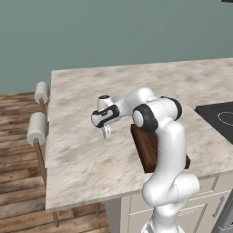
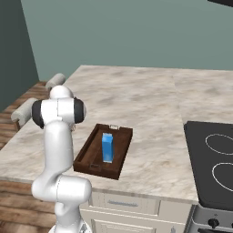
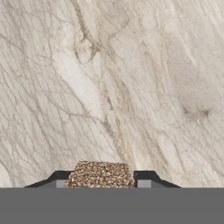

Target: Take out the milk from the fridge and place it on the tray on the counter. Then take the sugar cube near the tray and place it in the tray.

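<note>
In the hand view we see the gripper (image 3: 101, 177) pointing down at the marbled counter (image 3: 131, 87), its two dark fingertips (image 3: 146, 176) closed against the speckled sugar cube (image 3: 100, 174), which sits between them at 6 o'clock. In the right base view, the blue milk carton (image 2: 107, 147) stands upright inside the brown tray (image 2: 86, 157), near the counter's front edge.

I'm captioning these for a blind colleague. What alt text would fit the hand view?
A speckled tan-brown sugar cube sits between the two dark finger tips of the pincer, which close against its sides. Beyond it spreads the veined, light beige marbled counter.
</note>
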